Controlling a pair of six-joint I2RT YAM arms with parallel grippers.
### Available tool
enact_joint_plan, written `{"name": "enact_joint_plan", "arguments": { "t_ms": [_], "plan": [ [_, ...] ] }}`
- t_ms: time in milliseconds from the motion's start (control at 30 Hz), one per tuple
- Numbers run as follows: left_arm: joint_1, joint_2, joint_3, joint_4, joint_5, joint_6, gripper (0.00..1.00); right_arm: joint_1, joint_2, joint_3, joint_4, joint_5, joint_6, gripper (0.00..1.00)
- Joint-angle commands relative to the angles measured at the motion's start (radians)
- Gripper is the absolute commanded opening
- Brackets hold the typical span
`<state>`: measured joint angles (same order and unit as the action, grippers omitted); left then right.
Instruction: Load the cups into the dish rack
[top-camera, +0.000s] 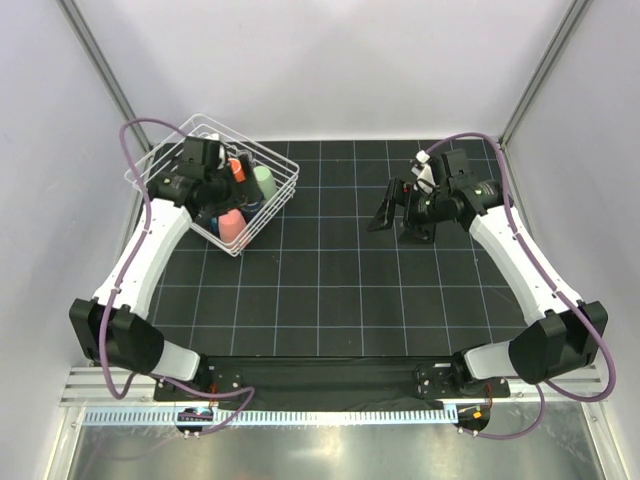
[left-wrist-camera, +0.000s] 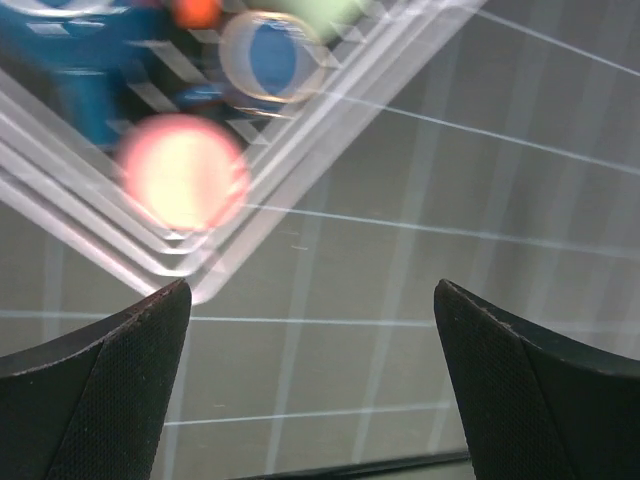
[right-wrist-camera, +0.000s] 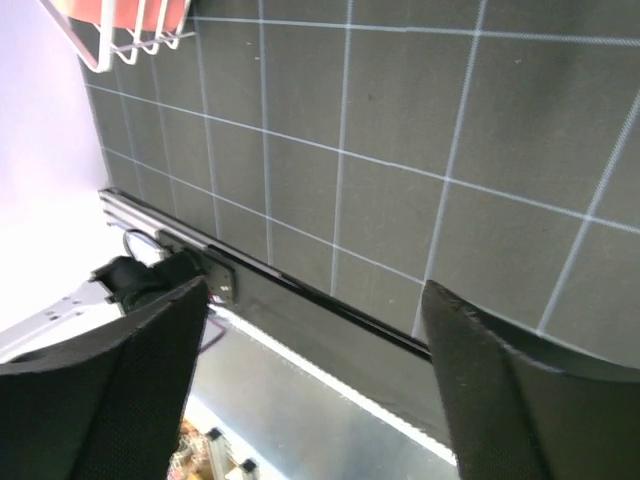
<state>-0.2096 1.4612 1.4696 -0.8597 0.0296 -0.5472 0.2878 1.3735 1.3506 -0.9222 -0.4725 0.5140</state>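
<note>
Over the dish rack (top-camera: 262, 147) hangs the left arm (top-camera: 150, 245) — jaws wide.

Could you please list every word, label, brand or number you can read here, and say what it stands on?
None can be read: no lettering shows on the cups, the dish rack, the grid mat, the left arm or the right arm. The cups are blurred in the left wrist view.

Beneath your right gripper (right-wrist-camera: 315, 288) you see a black mat (right-wrist-camera: 400, 120) gridded in white, with pale walls (top-camera: 350, 60) rising beyond it.
</note>
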Motion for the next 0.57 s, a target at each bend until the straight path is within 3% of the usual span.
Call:
{"name": "enact_joint_plan", "arguments": {
  "t_ms": [0,200,333,467,533],
  "plan": [
    [-0.123,-0.013,0.031,0.059,0.075,-0.054,1.0,-0.001,-0.05,-0.007,-0.033,0.051,-0.065,0.98],
    [-0.263,-0.05,-0.012,0.135,0.134,-0.066,1.0,0.001,-0.1,-0.062,-0.004,0.049,-0.109,1.0],
    [-0.271,-0.146,-0.115,0.215,0.202,-0.109,1.0,0.001,-0.152,-0.119,0.049,0.069,-0.101,1.0],
    [-0.272,-0.298,-0.271,0.307,0.274,-0.154,1.0,0.016,-0.286,-0.279,0.304,0.104,-0.045,1.0],
    [-0.272,-0.364,-0.354,0.456,0.375,-0.19,1.0,0.019,-0.395,-0.388,0.419,0.02,-0.038,1.0]
  ]
}}
